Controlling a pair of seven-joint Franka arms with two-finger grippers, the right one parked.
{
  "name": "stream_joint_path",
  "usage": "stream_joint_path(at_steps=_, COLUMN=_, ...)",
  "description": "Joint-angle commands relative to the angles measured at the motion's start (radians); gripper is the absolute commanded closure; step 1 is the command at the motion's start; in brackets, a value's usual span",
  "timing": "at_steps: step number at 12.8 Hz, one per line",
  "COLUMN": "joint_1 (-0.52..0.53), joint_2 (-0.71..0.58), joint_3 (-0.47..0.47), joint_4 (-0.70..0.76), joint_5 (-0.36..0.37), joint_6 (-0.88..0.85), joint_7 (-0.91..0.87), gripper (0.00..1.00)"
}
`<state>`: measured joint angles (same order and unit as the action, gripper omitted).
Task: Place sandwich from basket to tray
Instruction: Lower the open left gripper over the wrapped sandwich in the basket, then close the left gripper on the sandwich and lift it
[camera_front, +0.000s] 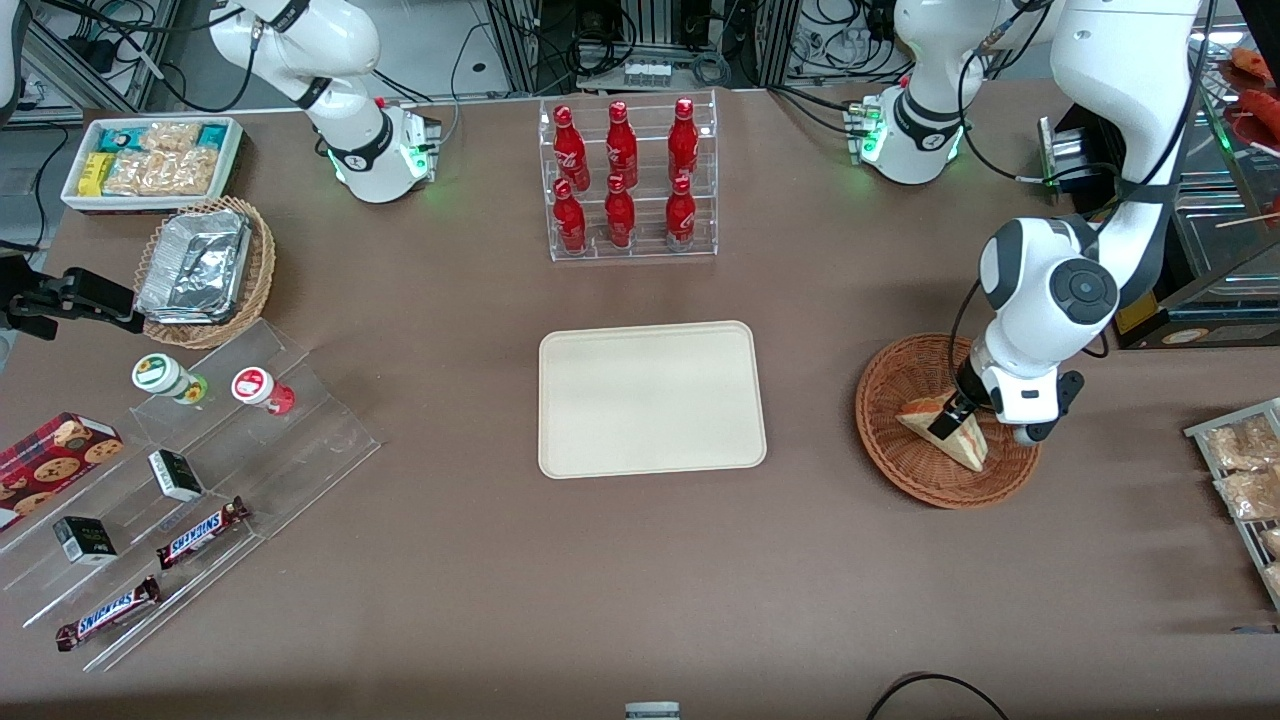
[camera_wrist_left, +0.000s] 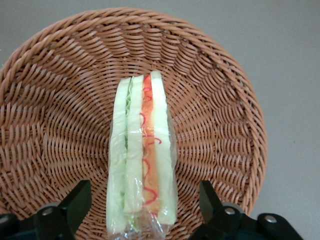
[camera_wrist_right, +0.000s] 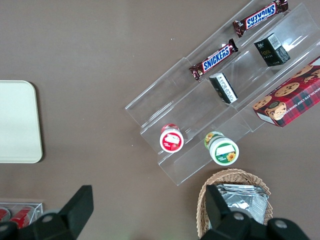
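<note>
Sandwich (camera_front: 948, 430) lies in the basket (camera_front: 890, 455) toward my end of the worktop, tray (camera_front: 650, 400) beside it bare. Front view: my gripper (camera_front: 950, 418) sits over the wedge. Wrist view: fingers (camera_wrist_left: 75, 202) spread wide, flanking the sandwich (camera_wrist_left: 142, 160), gripping nothing.

arm: glossy white, rounded joints | black cables | pincer (camera_front: 952, 418): black fingers (camera_wrist_left: 75, 202)

sandwich (camera_front: 950, 432) in basket (camera_front: 885, 440), gripper (camera_front: 950, 420) over sandwich, tray (camera_front: 650, 400) beside basket
</note>
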<state>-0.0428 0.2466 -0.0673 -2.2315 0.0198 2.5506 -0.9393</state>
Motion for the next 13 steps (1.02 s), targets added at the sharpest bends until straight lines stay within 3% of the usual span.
stream_joint_path(at_steps=1, joint_1=-0.005, joint_2=-0.001, joint_3=0.001, joint_4=-0.011, joint_5=-0.003, joint_6=0.025, joint_7=-0.053, gripper=0.66)
stream_joint_path(at_steps=2, joint_1=-0.005, joint_2=-0.003, joint_3=0.001, joint_4=-0.013, joint_5=-0.003, joint_6=0.022, joint_7=-0.052, gripper=0.92)
stream_joint_path(at_steps=3, joint_1=-0.005, joint_2=-0.004, joint_3=0.001, joint_4=-0.01, joint_5=-0.003, joint_6=0.017, joint_7=-0.05, gripper=1.0)
stream_joint_path(at_steps=6, joint_1=-0.005, joint_2=-0.027, joint_3=0.001, joint_4=0.041, joint_5=-0.001, joint_6=-0.059, joint_7=-0.042, gripper=1.0)
stream_joint_path(at_steps=10, joint_1=-0.009, joint_2=-0.024, joint_3=-0.057, joint_4=0.339, joint_5=0.008, joint_6=-0.502, joint_7=-0.036, gripper=1.0)
stream_joint_path(at_steps=13, joint_1=-0.009, joint_2=-0.007, joint_3=-0.152, joint_4=0.531, joint_5=0.008, joint_6=-0.654, joint_7=-0.024, gripper=1.0)
